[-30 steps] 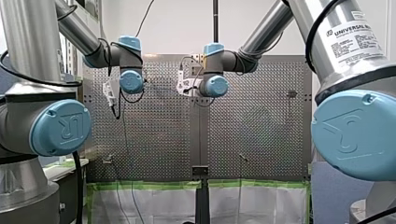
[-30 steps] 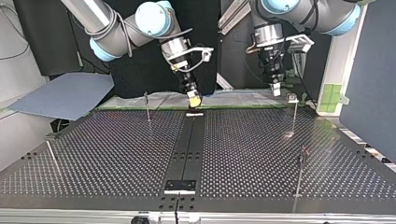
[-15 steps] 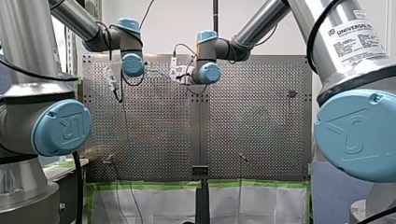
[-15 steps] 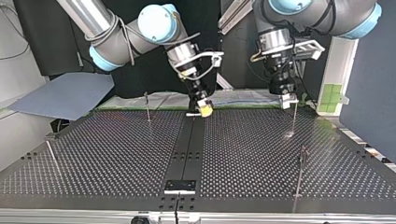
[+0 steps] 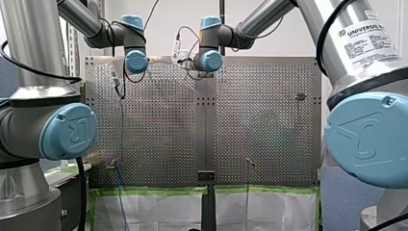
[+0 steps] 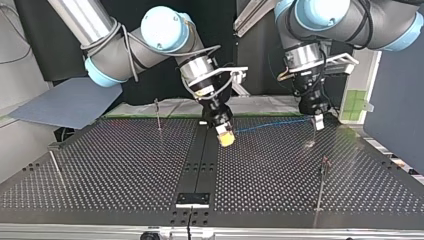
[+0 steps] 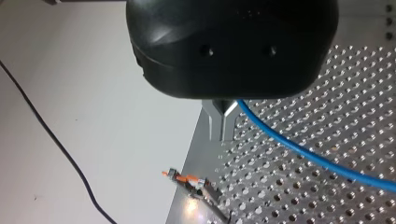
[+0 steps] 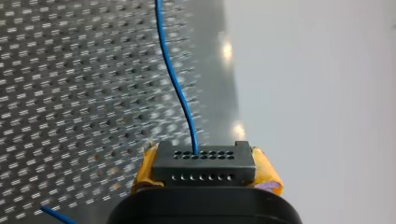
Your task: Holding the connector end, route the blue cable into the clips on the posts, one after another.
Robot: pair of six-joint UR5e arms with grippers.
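Starting at the top view's left, my right hand [image 6: 226, 136] pinches the connector [image 8: 203, 163] between its yellow pads [image 8: 266, 170], so the end can't slip. The blue cable [image 6: 270, 123] runs tight over the tabletop [image 6: 125, 170] to my left hand [image 6: 317, 122]. That hand is closed on the cable. I think it steers the cable toward a post [image 6: 321, 182].

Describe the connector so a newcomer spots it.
Top view: my right gripper hangs by the dark centre strip of the perforated table. Between its yellow pads sits the connector: a black block with two rows of holes, the blue cable leaving one.
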